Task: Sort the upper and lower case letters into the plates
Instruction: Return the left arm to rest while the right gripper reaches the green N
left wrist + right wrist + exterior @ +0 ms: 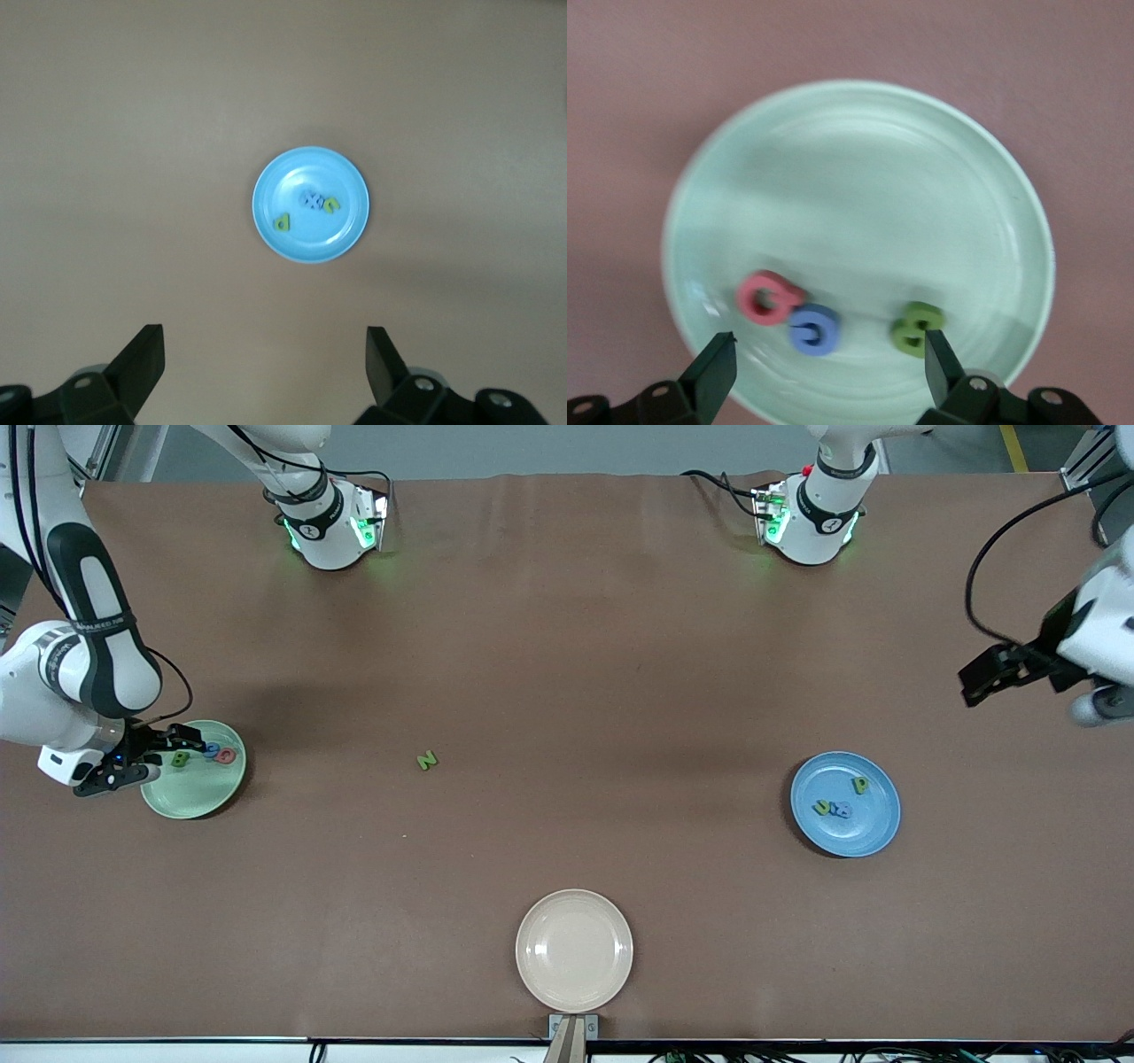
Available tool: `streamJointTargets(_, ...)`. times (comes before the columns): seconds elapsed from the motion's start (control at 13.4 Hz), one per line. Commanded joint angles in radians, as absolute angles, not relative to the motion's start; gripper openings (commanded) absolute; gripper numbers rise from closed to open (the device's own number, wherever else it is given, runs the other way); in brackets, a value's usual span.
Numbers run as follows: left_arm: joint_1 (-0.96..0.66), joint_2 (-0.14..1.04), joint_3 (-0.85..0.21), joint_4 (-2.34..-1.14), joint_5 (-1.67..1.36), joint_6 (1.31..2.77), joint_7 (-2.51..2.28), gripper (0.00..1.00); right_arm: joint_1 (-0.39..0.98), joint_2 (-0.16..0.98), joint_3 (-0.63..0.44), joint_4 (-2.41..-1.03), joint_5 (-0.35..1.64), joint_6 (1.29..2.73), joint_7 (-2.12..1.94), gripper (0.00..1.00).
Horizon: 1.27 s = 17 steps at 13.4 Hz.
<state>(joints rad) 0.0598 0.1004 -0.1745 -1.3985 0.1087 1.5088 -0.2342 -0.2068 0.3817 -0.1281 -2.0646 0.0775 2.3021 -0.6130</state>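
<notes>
The pale green plate (199, 790) lies at the right arm's end of the table and holds a green B (181, 759), a blue G (212, 750) and a red letter (227, 755). My right gripper (151, 763) is open and empty over that plate's edge; its wrist view shows the plate (859, 177) with the red (767, 297), blue (814, 328) and green (917, 326) letters. The blue plate (873, 828) at the left arm's end holds two green letters and a blue one. My left gripper (974, 682) is open and empty, high above the table. A green N (427, 760) lies loose mid-table.
A beige cream plate (574, 950) sits empty near the front camera's edge of the table. The two arm bases (332, 522) stand along the table's edge farthest from the camera. The blue plate also shows in the left wrist view (309, 168).
</notes>
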Motion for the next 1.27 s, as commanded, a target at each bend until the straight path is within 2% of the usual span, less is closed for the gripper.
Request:
streamJointTargets(0.0, 0.005, 0.020, -0.109, -1.492, 0.077, 1.508, -0.216, 1.00, -0.099, 0.292, -0.130, -2.092, 0.081, 2.217, -0.464, 1.00)
streamJointTargets(0.52, 0.017, 0.011, -0.100, -1.491, 0.055, 1.479, -0.118, 1.00, 0.216, 0.249, -0.127, -2.097, 0.089, 2.237, -0.390, 1.00)
streamJointTargets(0.97, 0.046, 0.011, -0.094, -1.491, 0.055, 1.479, -0.034, 1.00, 0.408, 0.253, -0.127, -2.190, 0.089, 2.417, -0.277, 1.00)
streamJointTargets(1.19, 0.046, 0.011, -0.095, -1.493, 0.054, 1.477, -0.047, 1.00, 0.483, 0.267, -0.126, -2.189, 0.089, 2.431, -0.163, 1.00)
